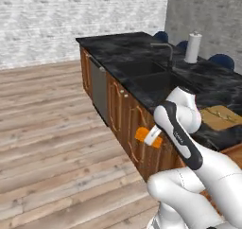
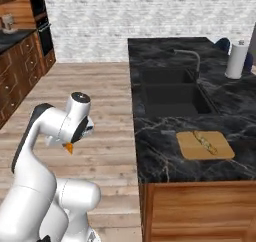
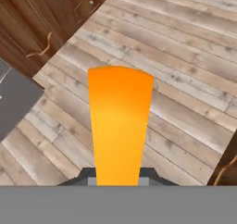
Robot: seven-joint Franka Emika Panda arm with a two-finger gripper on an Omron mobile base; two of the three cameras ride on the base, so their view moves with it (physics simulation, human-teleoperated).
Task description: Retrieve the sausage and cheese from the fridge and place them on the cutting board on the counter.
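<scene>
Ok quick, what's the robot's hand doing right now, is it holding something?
Gripper: closed, its fingers holding the orange cheese out over the wooden floor.

1 cheese [image 3: 120, 126], 1 cutting board [image 2: 205, 145], 1 sausage [image 2: 205, 141], 1 paper-towel roll [image 2: 236, 59], 1 sink [image 2: 171, 92].

The gripper [image 1: 152, 137] is mostly hidden behind the robot's own forearm in the left base view, with the orange cheese [image 1: 142, 135] poking out at its nine o'clock side. In the hand view the base of the cheese [image 3: 119, 126] is cut off at six o'clock, with the fingertips visible on either side. The thing lying on the cutting board [image 2: 205, 145] is the sausage.
</scene>
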